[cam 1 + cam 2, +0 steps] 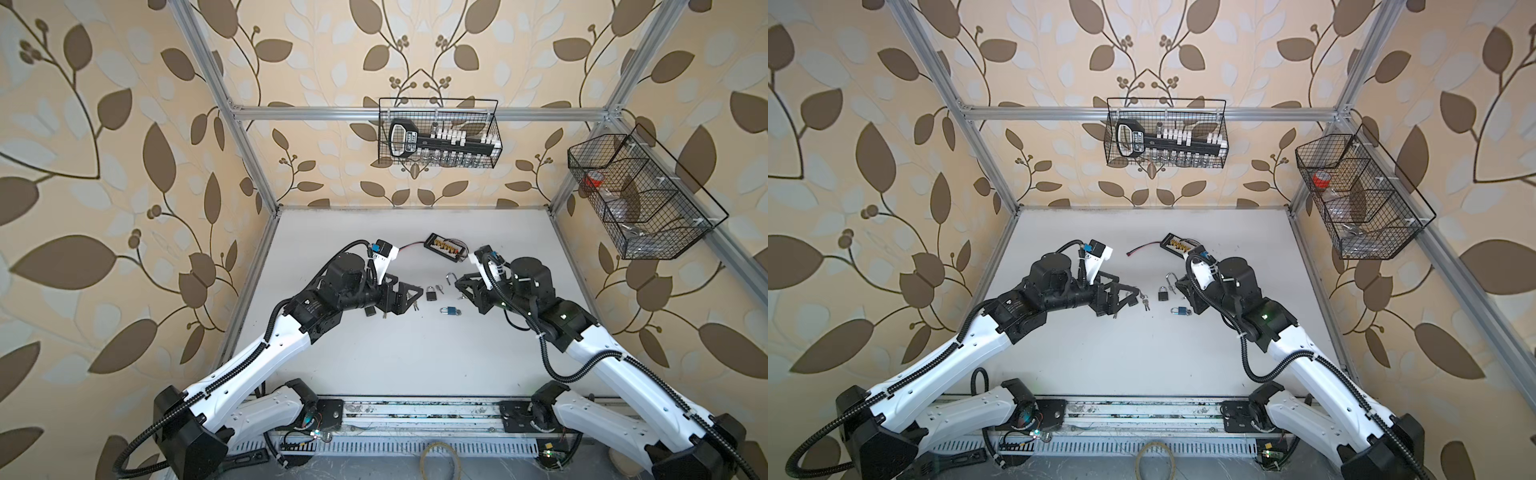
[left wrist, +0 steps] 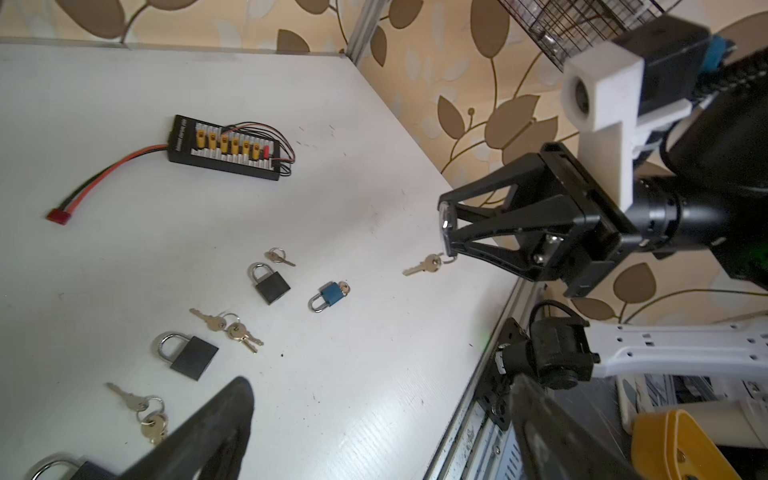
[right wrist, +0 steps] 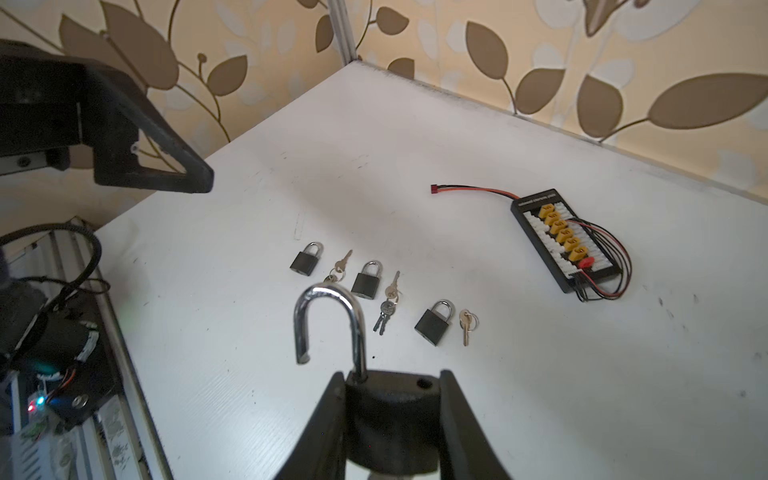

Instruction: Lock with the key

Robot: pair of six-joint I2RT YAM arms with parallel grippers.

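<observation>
Gripping an open padlock (image 3: 392,419) by its body, right gripper (image 3: 392,376) above the worktop (image 2: 166,232), shackle (image 3: 328,316) swung free, left gripper (image 2: 380,386) spread wide, empty, beside loose keys (image 2: 232,328) and shut padlocks (image 2: 272,286).

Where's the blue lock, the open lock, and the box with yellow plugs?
blue lock (image 2: 331,292): left wrist view, on its blue body.
open lock (image 3: 390,415): right wrist view, on its dark body.
box with yellow plugs (image 3: 565,237): right wrist view, on a middle yellow plug.

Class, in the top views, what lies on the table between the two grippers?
In both top views a black padlock and keys lie between the left gripper and the right gripper, which grips an open padlock.
</observation>
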